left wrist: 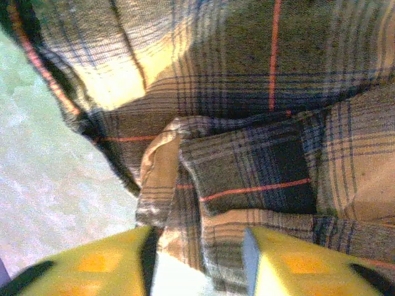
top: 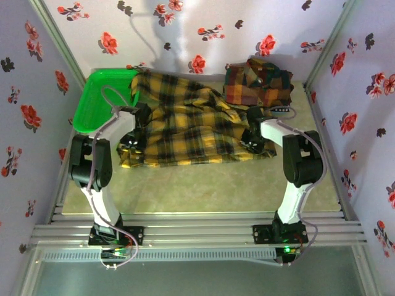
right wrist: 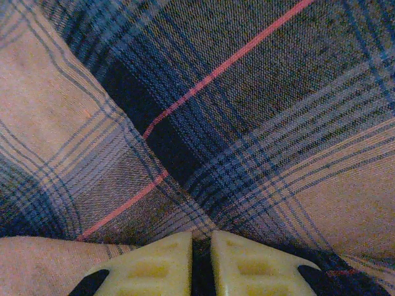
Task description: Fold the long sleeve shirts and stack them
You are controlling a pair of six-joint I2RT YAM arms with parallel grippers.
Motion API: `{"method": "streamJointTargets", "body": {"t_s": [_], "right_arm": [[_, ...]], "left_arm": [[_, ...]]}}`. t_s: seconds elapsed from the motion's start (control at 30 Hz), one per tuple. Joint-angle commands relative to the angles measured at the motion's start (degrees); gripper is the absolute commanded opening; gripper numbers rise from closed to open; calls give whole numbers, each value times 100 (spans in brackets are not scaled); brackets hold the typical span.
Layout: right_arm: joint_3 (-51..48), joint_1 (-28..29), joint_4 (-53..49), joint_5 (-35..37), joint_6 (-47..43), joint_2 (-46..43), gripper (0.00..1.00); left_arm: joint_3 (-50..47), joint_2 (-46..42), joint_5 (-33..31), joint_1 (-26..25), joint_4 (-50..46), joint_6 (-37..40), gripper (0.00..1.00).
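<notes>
The right hand (right wrist: 200,239) pinches the yellow plaid shirt (top: 185,123). The left hand (left wrist: 197,246), spread apart, should close on the fold inside it, then both lift together.

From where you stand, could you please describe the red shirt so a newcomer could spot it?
Start at the back right corner of the table, by the flowered wall. The red shirt sits bundled, behind the spread yellow shirt. It alone is checked red, orange and green.
</notes>
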Motion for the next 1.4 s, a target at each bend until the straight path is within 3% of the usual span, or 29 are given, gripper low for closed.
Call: {"method": "streamJointTargets", "body": {"t_s": [0.0, 0.1, 0.17, 0.23, 0.37, 0.57, 0.73, 1.03, 1.27, 1.37], "right_arm": [[-270, 8, -208, 403, -107, -494, 20], [-406, 16, -406, 657, -212, -1201, 27], [-463, 15, -407, 743, -338, -1546, 30], [-409, 16, -313, 539, -476, -1513, 31], [-10, 38, -307, 157, -396, -705, 26], [33, 194, -307, 685, -365, -267, 24], [-691, 223, -431, 1005, -285, -521, 25], [-2291, 359, -689, 1123, -35, -1822, 27], [-3366, 619, -1361, 1018, 749, -3333, 30], [-3316, 827, -1831, 1012, 1084, -4095, 31]], "left_arm": [[553, -662, -169, -311, -426, -619, 51], [1002, -1128, 4, -1002, -593, -1097, 59], [957, -1291, 612, -1283, -190, -1337, 61], [758, -1214, 1122, -1284, 246, -1513, 61], [512, -551, 1400, -1108, 1033, -1667, 59], [312, 368, 1269, -803, 1646, -1720, 60], [-382, 416, 990, -788, 1691, -2108, 62], [-2657, -698, 1279, -1011, 1992, -2882, 62], [-3399, -1943, 1570, -1589, 1527, -3630, 62], [-3403, -2533, 1624, -1847, 1150, -3976, 65]]}}
